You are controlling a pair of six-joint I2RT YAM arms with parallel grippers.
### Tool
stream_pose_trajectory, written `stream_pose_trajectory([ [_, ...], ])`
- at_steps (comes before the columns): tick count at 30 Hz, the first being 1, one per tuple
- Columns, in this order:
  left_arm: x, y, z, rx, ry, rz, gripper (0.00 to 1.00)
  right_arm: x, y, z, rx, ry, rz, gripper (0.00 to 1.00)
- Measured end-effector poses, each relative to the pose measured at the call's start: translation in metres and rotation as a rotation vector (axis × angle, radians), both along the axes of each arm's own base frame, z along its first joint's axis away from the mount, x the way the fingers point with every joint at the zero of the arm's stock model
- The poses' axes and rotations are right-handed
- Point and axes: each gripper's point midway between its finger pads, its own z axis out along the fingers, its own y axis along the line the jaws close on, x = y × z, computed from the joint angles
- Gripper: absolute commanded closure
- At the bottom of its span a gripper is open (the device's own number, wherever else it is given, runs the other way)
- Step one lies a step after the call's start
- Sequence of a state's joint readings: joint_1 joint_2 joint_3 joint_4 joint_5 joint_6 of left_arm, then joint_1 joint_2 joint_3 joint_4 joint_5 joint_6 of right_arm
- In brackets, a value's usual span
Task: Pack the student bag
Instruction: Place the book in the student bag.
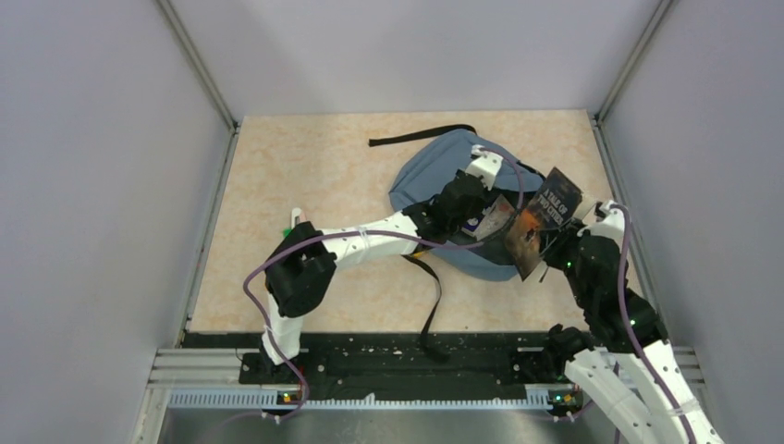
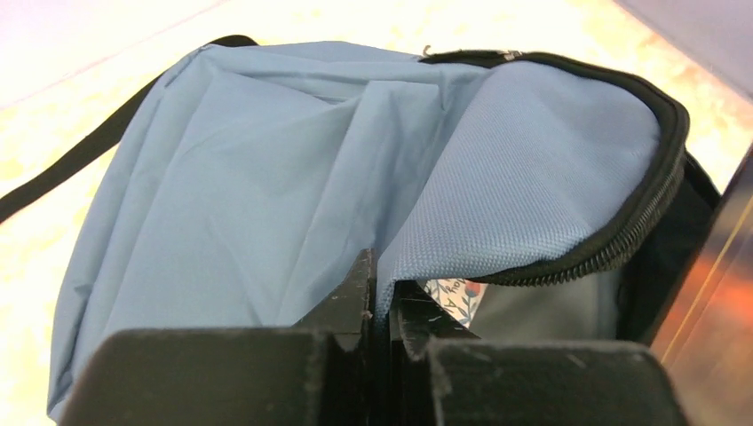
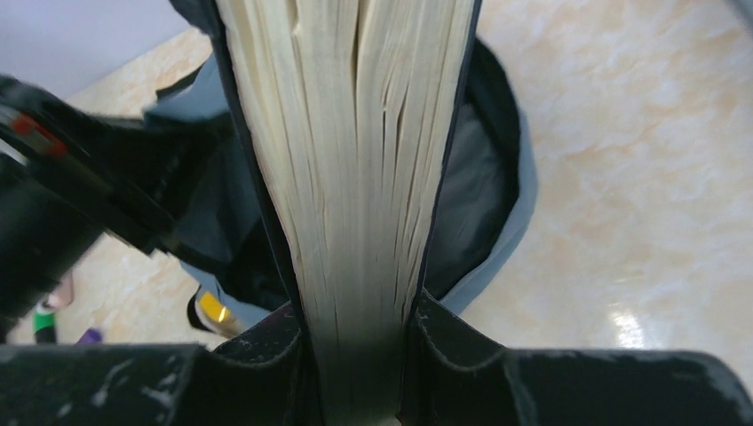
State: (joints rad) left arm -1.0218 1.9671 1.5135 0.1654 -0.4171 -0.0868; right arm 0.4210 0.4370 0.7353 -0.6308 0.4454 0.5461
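The blue-grey student bag lies on the tan table with its zip mouth facing right. My left gripper is shut on the bag's upper flap, pinching the fabric beside the black zipper and holding the mouth up. Inside the opening shows a patterned card or booklet. My right gripper is shut on a thick paperback book, page edges toward the camera. From above, the book's dark cover hangs at the bag's mouth, right of my left gripper.
A black strap trails toward the near edge and another lies behind the bag. Small items, one green, sit by the left arm's elbow. A yellow-tipped object lies under the bag's edge. Grey walls enclose the table.
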Motion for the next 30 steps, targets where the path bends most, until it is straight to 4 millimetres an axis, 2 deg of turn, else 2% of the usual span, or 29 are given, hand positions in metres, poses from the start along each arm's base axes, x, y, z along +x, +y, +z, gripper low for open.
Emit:
stream_pose_trajectory([
  [8,0.018,0.019,0.023,-0.117,0.048,0.044,1.00,-0.004,0.035,-0.068,0.205,0.111,0.077,1.00],
  [12,0.014,0.025,0.024,-0.137,0.054,0.011,1.00,-0.001,0.046,-0.084,0.319,0.122,0.066,1.00],
  [18,-0.002,0.029,0.029,-0.158,0.061,-0.050,1.00,0.012,0.062,-0.090,0.526,0.083,0.042,1.00],
  [22,-0.004,0.029,0.034,-0.167,0.061,-0.069,1.00,0.018,0.074,-0.089,0.657,0.079,0.043,1.00],
  [30,0.004,0.036,0.035,-0.166,0.068,-0.048,1.00,0.010,0.088,-0.060,0.851,0.041,0.102,1.00],
])
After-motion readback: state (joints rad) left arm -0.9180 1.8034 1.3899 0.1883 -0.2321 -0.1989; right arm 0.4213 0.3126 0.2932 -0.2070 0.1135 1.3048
